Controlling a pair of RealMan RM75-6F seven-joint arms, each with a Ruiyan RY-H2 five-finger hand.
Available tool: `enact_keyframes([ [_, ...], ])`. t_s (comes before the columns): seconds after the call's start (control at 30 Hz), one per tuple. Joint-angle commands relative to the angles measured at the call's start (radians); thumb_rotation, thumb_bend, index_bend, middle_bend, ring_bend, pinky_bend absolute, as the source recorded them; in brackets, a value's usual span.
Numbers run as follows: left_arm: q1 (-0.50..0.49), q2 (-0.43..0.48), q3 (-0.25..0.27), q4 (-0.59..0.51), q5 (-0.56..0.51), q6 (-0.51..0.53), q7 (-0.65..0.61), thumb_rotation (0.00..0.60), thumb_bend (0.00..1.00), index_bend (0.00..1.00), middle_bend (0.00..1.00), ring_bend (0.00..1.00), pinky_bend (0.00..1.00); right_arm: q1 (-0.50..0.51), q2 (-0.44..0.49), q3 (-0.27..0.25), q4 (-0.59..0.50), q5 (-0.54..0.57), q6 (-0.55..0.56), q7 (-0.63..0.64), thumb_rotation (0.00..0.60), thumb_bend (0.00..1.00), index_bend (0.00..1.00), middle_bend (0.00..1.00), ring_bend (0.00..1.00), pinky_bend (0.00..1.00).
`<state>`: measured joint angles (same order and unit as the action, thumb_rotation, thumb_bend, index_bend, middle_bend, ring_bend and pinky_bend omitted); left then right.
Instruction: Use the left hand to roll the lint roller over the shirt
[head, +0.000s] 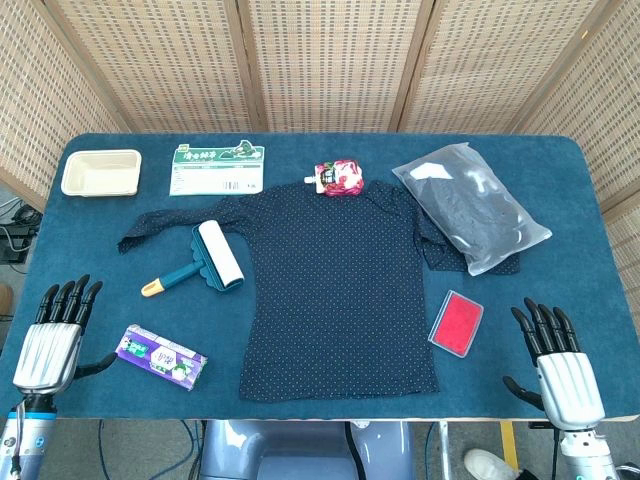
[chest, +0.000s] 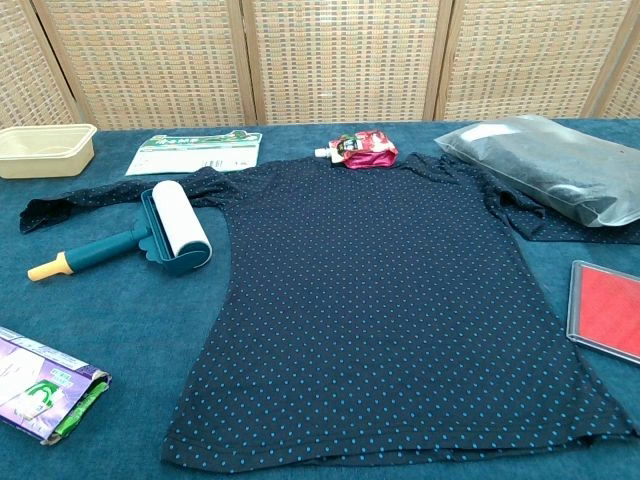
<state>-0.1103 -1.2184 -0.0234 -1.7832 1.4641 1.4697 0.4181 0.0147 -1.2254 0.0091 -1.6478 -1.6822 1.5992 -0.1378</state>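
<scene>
From the head view, a dark dotted shirt (head: 340, 290) lies spread flat on the blue surface (head: 90, 250), its collar toward the far edge and its hem toward the robot. The lint roller (head: 205, 260) lies on the surface just beside the shirt's left side, its white roll resting on the edge of the sleeve (the teal handle with its pale tip points toward the robot's left). The left hand (head: 55, 335) hovers at the near left corner, well apart from the roller, fingers (head: 70, 298) straight and held close together, holding nothing. The right hand (head: 560, 365) sits at the near right corner in the same manner, its fingers (head: 540, 320) extended and empty. A purple packet (head: 162, 356) lies near the left hand. A red flat case (head: 457, 322) lies just beside the shirt's right hem. At the far side stand a cream tray (head: 100, 172), a green and white card (head: 218, 168), a red pouch (head: 341, 179) at the collar and a clear bag of dark cloth (head: 470, 205) over the right sleeve.

In the chest view neither hand shows. The roller (chest: 160, 235) lies tilted, roll against the sleeve. The shirt (chest: 390, 300) fills the middle, with the packet (chest: 40, 385) at the near left, the red case (chest: 605, 310) at the right, and the tray (chest: 45, 150), card (chest: 195, 152), pouch (chest: 362, 150) and bag (chest: 550, 165) behind.
</scene>
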Motion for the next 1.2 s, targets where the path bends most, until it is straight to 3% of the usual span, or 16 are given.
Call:
enact_keyframes([
  [0.03, 0.0, 0.0, 0.0, -0.001, 0.0, 0.0, -0.001, 0.6, 0.0, 0.0, 0.0, 0.0, 0.0, 0.0, 0.0, 0.0, 0.001, 0.0, 0.0, 0.001, 0.6, 0.06, 0.0, 0.0, 0.0, 0.0],
  [1.2, -0.005, -0.011, -0.007, -0.006, -0.008, -0.004, 0.028, 0.6, 0.0, 0.0, 0.0, 0.0, 0.02, -0.002, 0.002, -0.002, -0.004, -0.01, 0.011, 0.006, 0.6, 0.06, 0.0, 0.0, 0.0, 0.0],
])
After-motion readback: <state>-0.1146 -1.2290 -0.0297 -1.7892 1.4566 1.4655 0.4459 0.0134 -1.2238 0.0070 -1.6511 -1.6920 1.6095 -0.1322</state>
